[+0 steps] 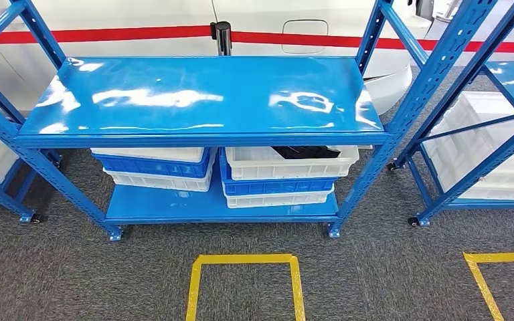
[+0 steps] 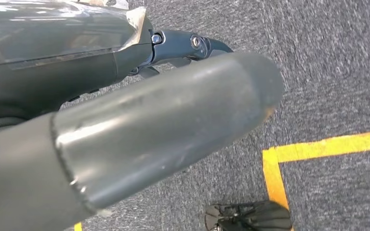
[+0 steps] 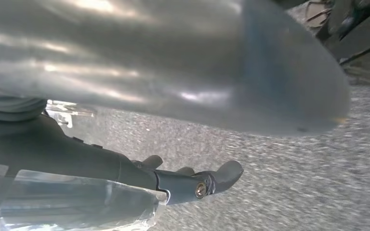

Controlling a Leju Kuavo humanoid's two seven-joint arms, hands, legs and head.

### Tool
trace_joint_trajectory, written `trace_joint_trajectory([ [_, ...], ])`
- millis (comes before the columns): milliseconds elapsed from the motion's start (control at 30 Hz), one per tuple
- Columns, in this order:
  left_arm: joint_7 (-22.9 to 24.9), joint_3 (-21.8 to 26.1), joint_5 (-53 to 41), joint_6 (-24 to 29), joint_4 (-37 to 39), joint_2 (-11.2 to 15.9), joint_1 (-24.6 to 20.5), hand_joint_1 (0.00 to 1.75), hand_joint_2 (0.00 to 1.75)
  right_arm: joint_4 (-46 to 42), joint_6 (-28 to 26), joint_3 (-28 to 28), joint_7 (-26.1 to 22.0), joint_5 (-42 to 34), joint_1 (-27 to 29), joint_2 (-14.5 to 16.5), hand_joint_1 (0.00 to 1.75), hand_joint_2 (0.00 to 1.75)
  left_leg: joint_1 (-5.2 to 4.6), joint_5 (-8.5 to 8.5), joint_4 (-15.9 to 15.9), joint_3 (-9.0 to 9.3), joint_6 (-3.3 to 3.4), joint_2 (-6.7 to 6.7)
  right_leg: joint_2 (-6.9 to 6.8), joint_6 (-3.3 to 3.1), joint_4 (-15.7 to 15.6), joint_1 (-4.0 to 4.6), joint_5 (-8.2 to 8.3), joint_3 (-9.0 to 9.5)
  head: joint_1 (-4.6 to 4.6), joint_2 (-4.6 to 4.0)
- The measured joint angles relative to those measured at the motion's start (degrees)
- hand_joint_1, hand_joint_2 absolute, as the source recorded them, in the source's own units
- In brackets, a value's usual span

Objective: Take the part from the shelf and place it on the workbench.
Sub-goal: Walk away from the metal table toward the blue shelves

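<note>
both arms are hanging low over the grey carpet (image 2: 327, 57). left hand (image 2: 164, 120) is pointing down at the carpet, thick grey thumb fwd, darker fingers (image 2: 192, 45) lying straight beside it, gripping nothing. right hand (image 3: 197, 96) is hanging the same way above the carpet, dark fingers (image 3: 217, 178) slightly curled, holding nothing.

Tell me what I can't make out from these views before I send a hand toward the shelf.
- Dark part in the right top white bin, head view: the shelf top covers most of it, so its shape is unclear.
- Left bins, head view: contents hidden under the same shelf.
- Left hand, left wrist view: the thumb blocks the fingers.
- Right hand, right wrist view: blurred, partly covered by the thumb.
- Workbench: where it stands cannot be told.
</note>
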Motion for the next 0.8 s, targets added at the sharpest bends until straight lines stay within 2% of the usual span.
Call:
trace_joint_trajectory([
  [33, 0.0, 0.0, 0.0, 0.0, 0.0, 0.0, 0.0, 0.00, 0.00, 0.0, 0.0, 0.0, 0.0, 0.0, 0.0, -0.1, 0.00, 0.00, 0.03, -0.02, 0.0, 0.04, -0.08, 0.16, -0.16, 0.61, -3.2, -0.14, 1.35, 1.90, 0.01, 0.00],
  [67, 0.0, 0.0, 0.0, -0.1, 0.0, 0.0, 0.0, 0.00, 0.00, 0.0, 0.0, 0.0, -0.1, 0.1, 0.0, -0.1, 0.00, 0.00, 0.02, -0.07, 0.2, 0.10, -0.27, 0.27, -0.52, 1.07, -7.9, -0.36, 2.94, 4.46, 0.03, 0.00],
  [100, 0.0, 0.0, 0.0, -0.1, 0.0, 0.0, 0.0, 0.00, 0.00, 0.0, -0.1, 0.0, -0.2, 0.3, 0.0, -0.1, 0.00, 0.00, -0.09, -0.21, 0.3, 0.13, -0.58, 0.37, -0.85, 1.23, -11.9, -0.39, 4.30, 6.56, 0.08, 0.00],
  [133, 0.1, 0.0, 0.0, -0.2, 0.0, 0.0, 0.0, 0.00, 0.00, 0.0, -0.2, 0.0, -0.3, 0.5, 0.0, -0.1, 0.00, 0.00, -0.23, -0.42, 0.5, 0.15, -0.92, 0.42, -1.06, 1.05, -14.7, -0.51, 5.24, 7.96, 0.07, 0.00],
  [167, 0.2, 0.0, 0.0, -0.2, 0.0, 0.0, -0.1, 0.00, 0.00, 0.0, -0.4, 0.0, -0.5, 0.7, -0.1, 0.0, 0.00, 0.00, -0.37, -0.71, 0.7, 0.16, -0.93, 0.43, -1.18, 0.74, -16.0, -0.59, 5.70, 8.68, 0.07, 0.00],
  [267, 0.4, 0.0, 0.2, -0.2, 0.0, 0.1, 0.0, 0.00, 0.00, 0.0, -1.1, 0.0, -0.8, 1.4, -0.1, 0.2, 0.00, 0.00, -0.38, -0.70, 0.8, 0.07, 0.49, 0.35, -0.98, 0.09, -16.1, -0.48, 6.04, 8.97, 0.01, 0.00],
  [300, 0.5, 0.0, 0.3, -0.3, 0.0, 0.1, 0.0, 0.00, 0.00, 0.0, -1.2, 0.0, -1.0, 1.6, -0.1, 0.2, 0.00, 0.00, -0.31, -0.49, 0.8, 0.05, 0.71, 0.34, -0.96, 0.01, -16.1, -0.32, 6.08, 8.95, -0.01, 0.00],
  [333, 0.6, 0.0, 0.3, -0.3, 0.0, 0.1, 0.0, 0.00, 0.00, 0.0, -1.4, 0.0, -1.2, 1.8, -0.1, 0.2, 0.00, 0.00, -0.21, -0.44, 0.7, 0.05, 0.65, 0.33, -0.95, -0.05, -16.1, -0.18, 6.11, 8.93, 0.01, 0.00],
  [467, 0.5, 0.0, 0.5, -0.8, 0.0, 0.0, 0.0, 0.00, 1.75, 0.0, -2.3, 0.0, -1.3, 2.4, -0.1, 0.2, 0.00, 1.75, 0.01, -0.24, 0.5, 0.15, 0.20, 0.33, -0.93, -0.35, -16.0, 0.18, 6.08, 8.88, -0.05, 0.00],
  [600, -0.1, -0.6, 2.4, -2.5, -0.1, 0.1, 0.2, 0.00, 1.75, 0.0, -2.5, 0.2, -1.3, 2.3, 0.1, 0.1, 0.00, 1.75, 0.28, -0.12, 0.3, 0.16, -1.59, 0.33, -0.93, -0.64, -16.0, 0.44, 6.05, 8.76, -0.02, 0.00],
  [633, 0.1, -1.3, 3.4, -2.9, -0.1, 0.2, 0.5, 0.00, 1.31, 0.0, -2.4, 0.4, -1.3, 1.9, 0.3, 0.0, 0.00, 1.75, 0.32, -0.13, 0.2, 0.17, -1.87, 0.34, -0.93, -0.65, -16.0, 0.48, 6.05, 8.74, -0.02, 0.00],
  [733, 1.0, -4.1, 7.3, -4.1, -0.5, 0.6, 1.4, 0.00, 0.00, -0.2, -1.9, 1.0, -1.7, 0.1, 0.9, -0.1, 0.00, 0.44, 0.27, -0.16, 0.2, 0.16, -2.15, 0.34, -0.94, -0.65, -16.0, 0.54, 6.05, 8.69, -0.01, 0.00],
  [767, 1.4, -5.1, 8.8, -4.6, -0.7, 0.7, 1.7, 0.00, 0.00, -0.3, -1.7, 1.3, -1.9, -0.5, 1.1, -0.2, 0.00, 0.00, 0.24, -0.16, 0.2, 0.15, -2.20, 0.35, -0.94, -0.64, -16.0, 0.52, 6.05, 8.69, -0.01, 0.00],
  [800, 1.9, -6.1, 10.3, -5.0, -0.9, 0.9, 1.9, 0.00, 0.00, -0.5, -1.4, 1.6, -2.2, -1.2, 1.4, -0.2, 0.00, 0.00, 0.19, -0.17, 0.2, 0.14, -2.21, 0.35, -0.94, -0.64, -16.0, 0.48, 6.05, 8.69, 0.00, 0.00],
])
